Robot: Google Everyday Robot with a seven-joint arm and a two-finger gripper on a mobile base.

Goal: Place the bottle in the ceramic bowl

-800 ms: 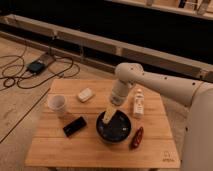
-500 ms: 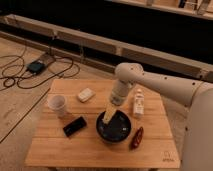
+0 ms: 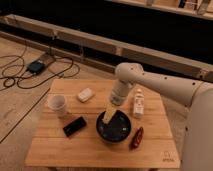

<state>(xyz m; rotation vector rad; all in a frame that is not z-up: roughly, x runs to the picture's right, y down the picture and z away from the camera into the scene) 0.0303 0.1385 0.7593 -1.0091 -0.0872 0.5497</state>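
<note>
**End effector (image 3: 110, 114) over ceramic bowl (image 3: 114, 139); bottle (image 3: 138, 104) outside it**

End effector hangs at the bowl's upper-left rim; wide or narrow, cannot tell. Bottle stands upright on the desk (image 3: 90, 147), just beside the bowl's upper-right rim, right of the arm. Red oblong object (image 3: 136, 138) lies at the bowl's right.

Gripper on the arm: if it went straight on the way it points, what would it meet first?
Probably the pale wooden stick in the ceramic bowl; the gripper points down over its left part, though depth is unclear.
</note>
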